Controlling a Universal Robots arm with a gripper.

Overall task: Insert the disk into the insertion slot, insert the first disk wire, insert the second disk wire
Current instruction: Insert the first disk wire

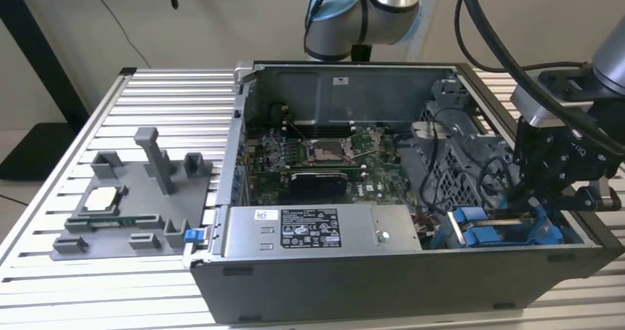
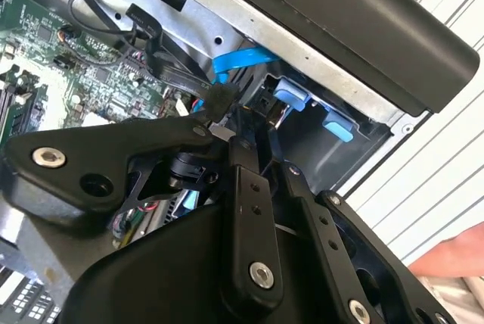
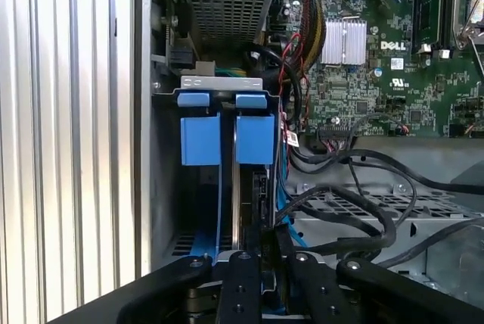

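Gripper [image 1: 549, 198] hangs low in the drive bay [image 3: 162, 188] at the near corner of the computer case [image 1: 391, 286], on the exterior view's right. The disk [image 3: 254, 138] stands edge-on in its slot there, blue frame tabs showing, just beside a second blue frame [image 3: 200, 138]. The gripper is set fully closed, but whether it has hold of anything, I cannot tell (its tip is buried among dark parts in both wrist views). The danger from here, as I judge it, is the wiring. Black wires [image 3: 355, 203] loop right beside the bay and a blue cable [image 2: 242, 59] runs close by, so any sideways drift could snag one, or drive a plug in crooked and bend its contacts. The disk's sockets are hidden, its label too, and the bay floor is lost in shadow.
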